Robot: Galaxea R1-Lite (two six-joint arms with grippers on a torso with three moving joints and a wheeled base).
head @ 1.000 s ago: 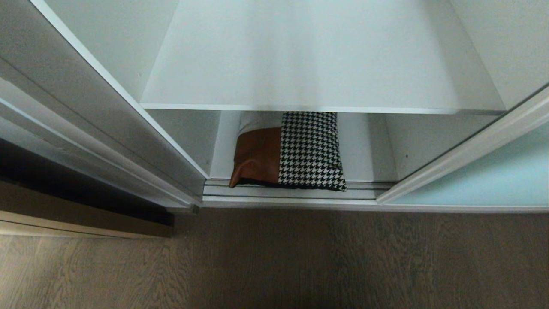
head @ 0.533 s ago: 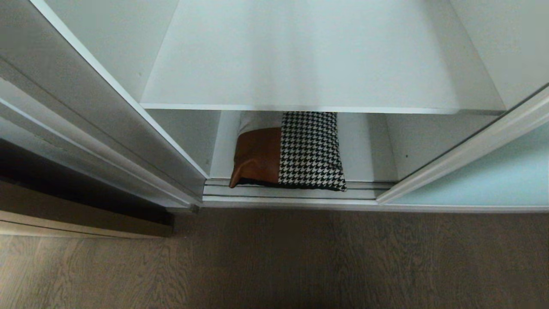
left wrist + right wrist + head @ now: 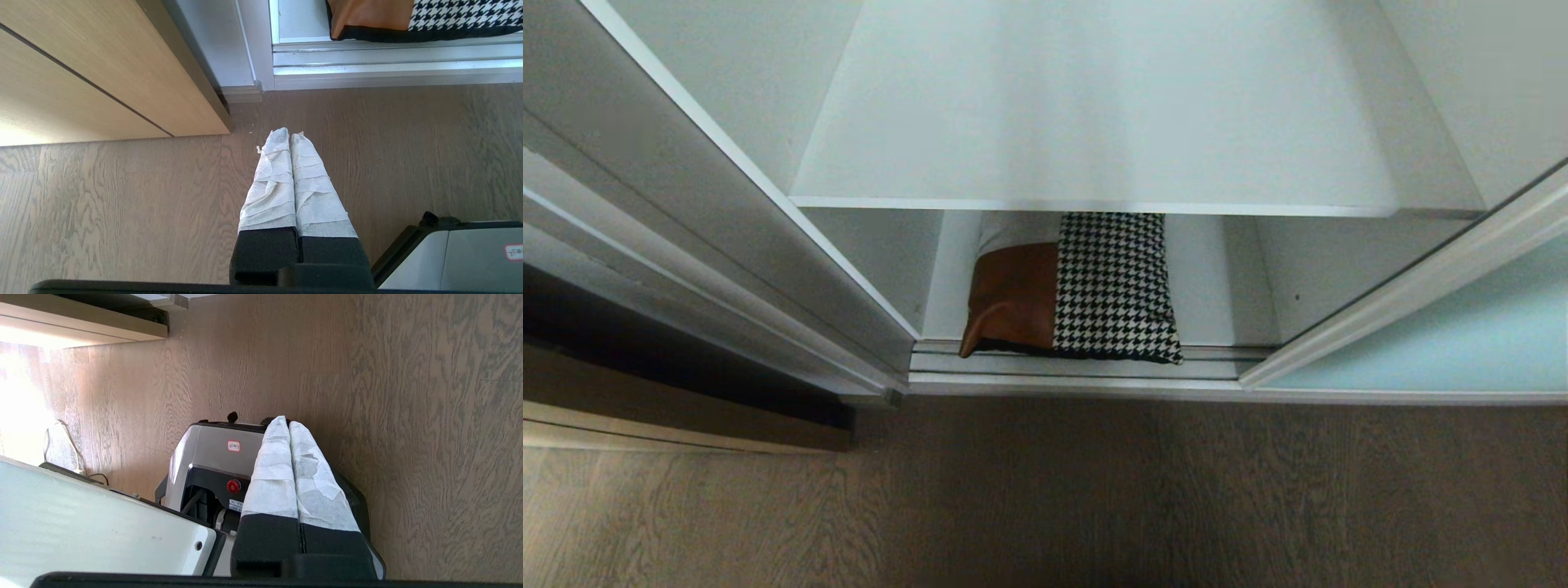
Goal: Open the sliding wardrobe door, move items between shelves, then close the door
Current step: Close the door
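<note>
Nothing has shifted since a moment ago: both my arms hang low over the wood floor (image 3: 1045, 498), outside my head view. My left gripper (image 3: 290, 136) and right gripper (image 3: 284, 421) have their jaws pressed together, holding nothing. Ahead, the sliding wardrobe door (image 3: 1445, 343) stands pushed to the right. Inside, the cushion (image 3: 1078, 290) lies on the lower shelf (image 3: 1217, 294), its near edge at the track (image 3: 1078, 367), under the bare upper shelf (image 3: 1094, 122).
</note>
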